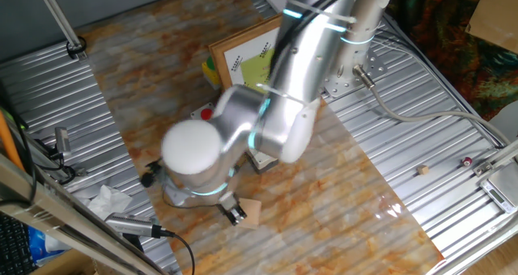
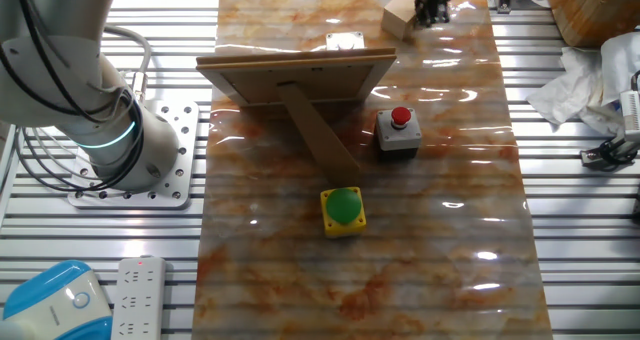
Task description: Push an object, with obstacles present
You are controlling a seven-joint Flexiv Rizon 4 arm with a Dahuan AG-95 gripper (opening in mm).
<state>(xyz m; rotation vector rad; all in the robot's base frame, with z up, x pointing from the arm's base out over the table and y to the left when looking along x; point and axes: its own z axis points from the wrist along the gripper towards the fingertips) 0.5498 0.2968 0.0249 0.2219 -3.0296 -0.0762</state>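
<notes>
The object, a small tan wooden cube (image 1: 252, 213) (image 2: 398, 20), rests on the marbled board near its end. My gripper (image 1: 235, 215) (image 2: 432, 15) stands right beside the cube with its dark fingers together, touching or nearly touching its side, and nothing is held. The wood-framed picture (image 1: 252, 55) (image 2: 295, 75) stands propped on its back leg mid-board. One grey box with a red button (image 2: 398, 132) sits beside that leg; in one fixed view only its red button (image 1: 206, 113) peeks past my arm. A pale box top (image 2: 345, 42) shows behind the frame.
A yellow box with a green button (image 2: 343, 210) lies on the board on the far side of the picture from the cube. Crumpled white tissue (image 1: 107, 200) (image 2: 575, 85) and cables lie on the slatted metal beside the board. My arm's base (image 2: 140, 165) stands off the board's edge.
</notes>
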